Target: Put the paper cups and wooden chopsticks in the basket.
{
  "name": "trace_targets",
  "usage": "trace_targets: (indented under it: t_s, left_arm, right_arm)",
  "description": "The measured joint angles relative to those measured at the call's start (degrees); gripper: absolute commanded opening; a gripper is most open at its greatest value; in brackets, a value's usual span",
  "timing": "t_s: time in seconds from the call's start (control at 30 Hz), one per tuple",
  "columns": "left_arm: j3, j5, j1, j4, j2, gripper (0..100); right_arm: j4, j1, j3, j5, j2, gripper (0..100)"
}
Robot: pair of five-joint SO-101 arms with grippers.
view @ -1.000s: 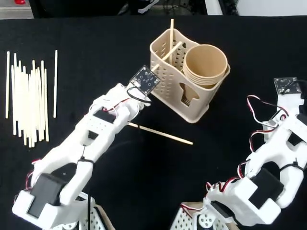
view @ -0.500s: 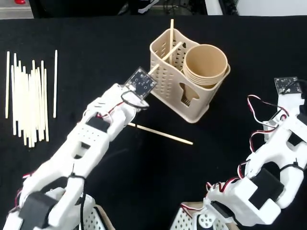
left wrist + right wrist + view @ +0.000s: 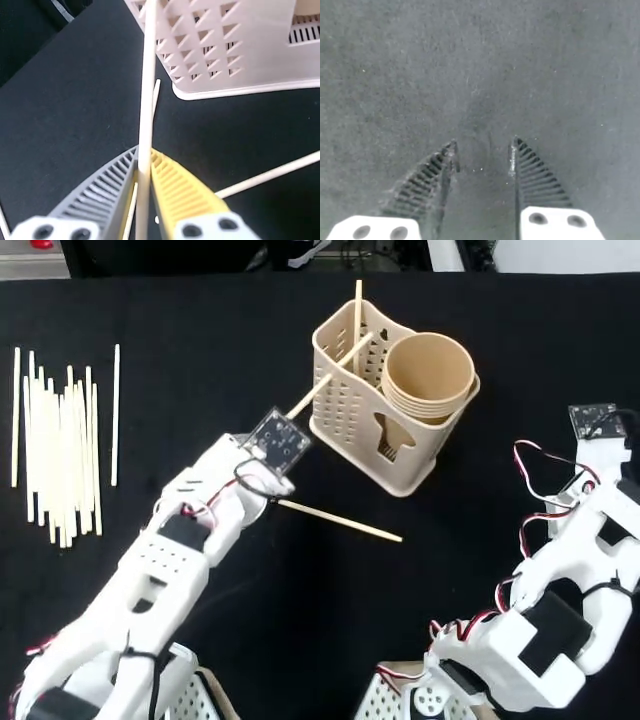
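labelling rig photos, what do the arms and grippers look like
Both the left arm and right arm have white shells, black motor blocks and red, black and white wires, with a black square board at each wrist. The left gripper has ribbed triangular fingers, one grey, one yellow; the right gripper has two ribbed grey ones.

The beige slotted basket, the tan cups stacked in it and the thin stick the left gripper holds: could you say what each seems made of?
The beige slotted basket: likely moulded plastic, smooth walls with cut-out holes. The tan stacked cups: apparently paper, matte, rolled rims. The thin pale stick: probably bare wood, matte, light.
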Motion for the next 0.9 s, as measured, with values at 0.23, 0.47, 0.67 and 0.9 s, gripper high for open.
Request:
trace_targets:
  t_s: [0.23, 0.47, 0.67, 0.9]
  left_arm:
    - [4.22, -0.53, 0.0, 0.26, -6.33, 3]
    - [4.22, 1.67, 0.0, 0.62, -7.03, 3]
    - [4.22, 1.49, 0.0, 0.62, -7.03, 3]
    - [4.22, 1.49, 0.0, 0.62, -7.03, 8]
  right_arm:
    - [-3.87, 0.0, 2.46, 0.0, 0.0, 16.9]
    - [-10.29, 0.0, 6.95, 0.0, 0.0, 16.9]
    - [-11.52, 0.0, 7.21, 0.0, 0.0, 16.9]
    - [-11.52, 0.0, 7.21, 0.0, 0.0, 16.9]
